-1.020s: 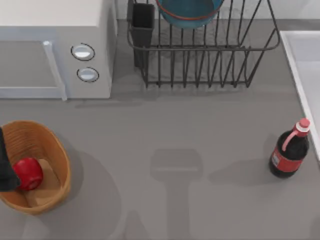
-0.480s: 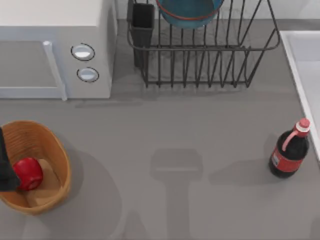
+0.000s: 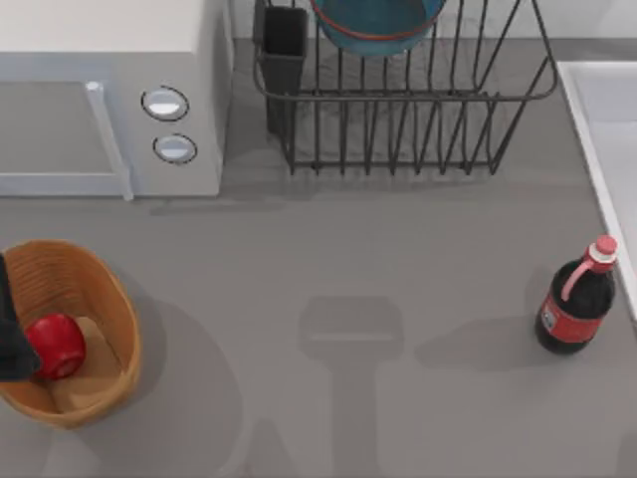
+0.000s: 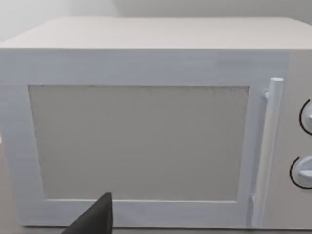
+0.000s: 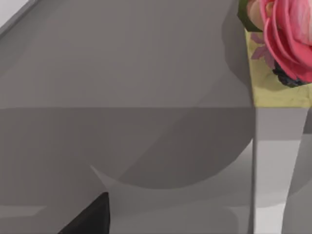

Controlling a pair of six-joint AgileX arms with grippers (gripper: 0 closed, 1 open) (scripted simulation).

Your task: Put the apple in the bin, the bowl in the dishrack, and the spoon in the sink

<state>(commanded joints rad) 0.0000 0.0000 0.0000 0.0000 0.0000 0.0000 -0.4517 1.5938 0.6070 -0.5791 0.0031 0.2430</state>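
Note:
The red apple (image 3: 57, 345) lies inside the tan wicker bin (image 3: 109, 299) at the table's lower left. A dark part of my left gripper (image 3: 12, 334) stands at the bin's left rim, right beside the apple; I cannot tell if it touches the fruit. The same gripper (image 4: 95, 218) shows as a dark tip in the left wrist view. The blue bowl (image 3: 376, 22) with its reddish rim sits in the dark wire dishrack (image 3: 398, 110) at the back. The white sink (image 3: 607, 129) runs along the right edge. The spoon is out of view. My right gripper (image 5: 90, 218) shows as a dark tip over grey table.
A white microwave (image 3: 100, 90) with two knobs stands at the back left, and its door (image 4: 141, 141) faces the left wrist camera. A dark red-capped bottle (image 3: 575, 299) stands near the sink. A box with a pink flower picture (image 5: 280, 53) appears in the right wrist view.

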